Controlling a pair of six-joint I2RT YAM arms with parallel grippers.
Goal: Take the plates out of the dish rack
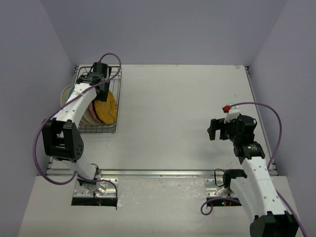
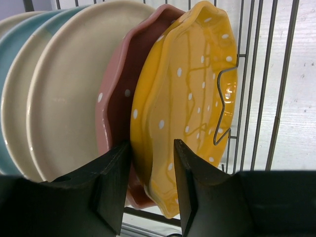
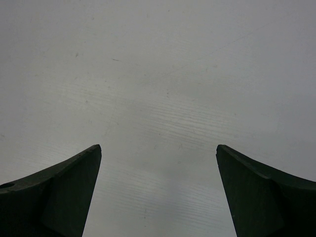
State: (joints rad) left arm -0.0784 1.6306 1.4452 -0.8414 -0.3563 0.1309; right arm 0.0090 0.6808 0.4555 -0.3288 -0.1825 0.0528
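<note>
The left hand [image 2: 152,144] straddles the lower rim of the yellow plate [image 2: 182,98], fingers narrowly apart; I cannot tell whether they pinch it. A bent tine [image 2: 220,106] crosses the plate's face. The pink plate [image 2: 118,98] and cream plates [image 2: 69,98] stand just behind in the dish rack [image 2: 256,74], their lower edges hidden. The right hand [image 3: 158,153] is spread wide over the desk [image 3: 158,74], holding nothing.

No legible text, labels or numbers anywhere

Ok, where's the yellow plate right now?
Left wrist view: the yellow plate stands rightmost in the dish rack, beside the pink plate, rim between the left gripper's fingers.
</note>
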